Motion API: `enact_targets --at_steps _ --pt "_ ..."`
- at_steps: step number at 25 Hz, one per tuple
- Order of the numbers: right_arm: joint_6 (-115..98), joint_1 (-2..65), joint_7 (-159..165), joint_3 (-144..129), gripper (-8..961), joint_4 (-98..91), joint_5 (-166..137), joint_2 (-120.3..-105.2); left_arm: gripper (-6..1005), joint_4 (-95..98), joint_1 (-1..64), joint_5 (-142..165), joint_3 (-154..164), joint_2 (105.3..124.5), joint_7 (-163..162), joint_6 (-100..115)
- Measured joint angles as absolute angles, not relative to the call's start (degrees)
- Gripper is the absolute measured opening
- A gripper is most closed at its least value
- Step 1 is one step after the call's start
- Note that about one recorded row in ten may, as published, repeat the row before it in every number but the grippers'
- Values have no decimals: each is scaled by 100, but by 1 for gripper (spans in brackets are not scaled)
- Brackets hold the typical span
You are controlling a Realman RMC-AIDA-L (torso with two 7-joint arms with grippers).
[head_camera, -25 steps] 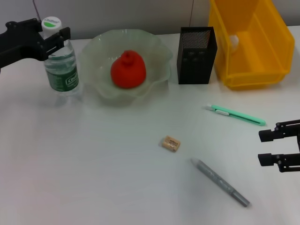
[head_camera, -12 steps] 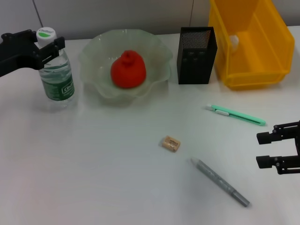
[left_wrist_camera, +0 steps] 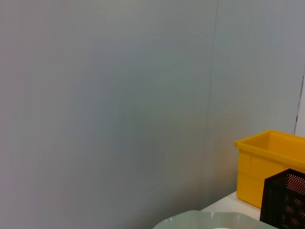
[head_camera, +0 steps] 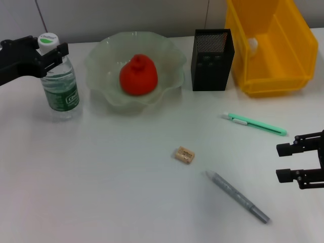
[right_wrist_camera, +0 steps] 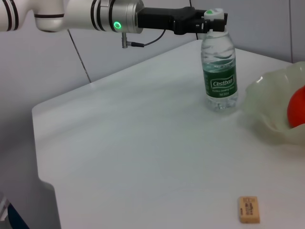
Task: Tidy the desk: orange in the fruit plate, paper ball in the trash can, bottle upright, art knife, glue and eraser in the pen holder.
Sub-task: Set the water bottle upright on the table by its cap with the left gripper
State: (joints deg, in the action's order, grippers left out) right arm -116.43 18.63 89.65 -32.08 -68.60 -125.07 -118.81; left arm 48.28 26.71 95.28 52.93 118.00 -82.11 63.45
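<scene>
The water bottle [head_camera: 59, 83] stands upright at the far left of the table. My left gripper [head_camera: 50, 52] is shut on its neck just under the white cap; the right wrist view shows it there too [right_wrist_camera: 209, 25]. The orange [head_camera: 138, 75] lies in the green glass fruit plate [head_camera: 101, 55]. The black mesh pen holder [head_camera: 212, 59] stands to the plate's right. The green art knife [head_camera: 255, 124], the eraser [head_camera: 185, 155] and the grey glue pen [head_camera: 238, 197] lie on the table. My right gripper [head_camera: 285, 161] is open and empty at the right edge, next to the knife's end.
A yellow bin [head_camera: 273, 45] stands at the back right with a white paper ball [head_camera: 252, 44] inside. The left wrist view shows the wall, the bin [left_wrist_camera: 267, 162], the pen holder [left_wrist_camera: 286, 200] and the plate's rim [left_wrist_camera: 214, 222].
My left gripper has carried the bottle a little to the left and lower; it now stands on the table. My right gripper has drifted slightly left.
</scene>
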Motion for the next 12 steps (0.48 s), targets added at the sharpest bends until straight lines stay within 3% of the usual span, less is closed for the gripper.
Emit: enact_targets --at_steps 12 --pt "-11615 1871 8922 -3208 593 -6752 -12507 -11868 452 4706 2694 9528 5296 11804 -8217 6336"
